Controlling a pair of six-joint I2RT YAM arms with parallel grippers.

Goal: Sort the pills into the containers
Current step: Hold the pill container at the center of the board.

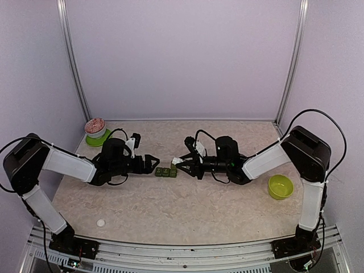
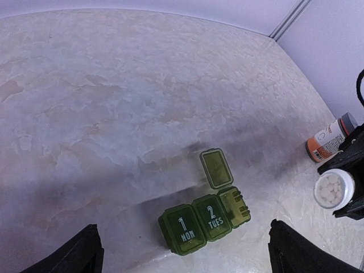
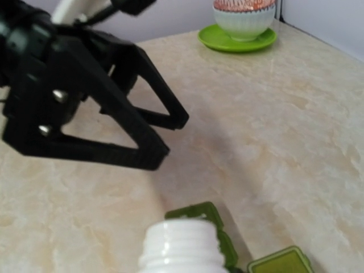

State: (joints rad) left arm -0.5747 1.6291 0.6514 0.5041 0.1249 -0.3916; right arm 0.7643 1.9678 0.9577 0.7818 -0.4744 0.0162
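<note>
Left gripper (image 1: 154,164) hangs low over the worktop (image 1: 199,210) with its fingers (image 2: 79,256) spread wide and nothing between them. Just ahead of its tips lie the containers (image 2: 205,219), a dark green strip of three joined compartments resting flat. The two compartments marked "1 MON" and "2 TUES" are closed. The end one, nearest the right gripper (image 1: 183,162), has its lid (image 2: 216,168) flipped back, pointing away from the left gripper. Whether anything lies inside that open compartment is hard to tell from these angles.

The right gripper faces the left one across the strip and is clamped on a white bottle (image 3: 182,250). The bottle is uncapped and tipped toward the containers, with white pills (image 2: 333,190) showing in its mouth, which sits near the open compartment. A lime-green bowl (image 1: 280,186) sits well to the right of this gripper, beside its arm. A small white disc (image 1: 101,223) lies near the worktop's front edge, to the left of the left gripper.
</note>
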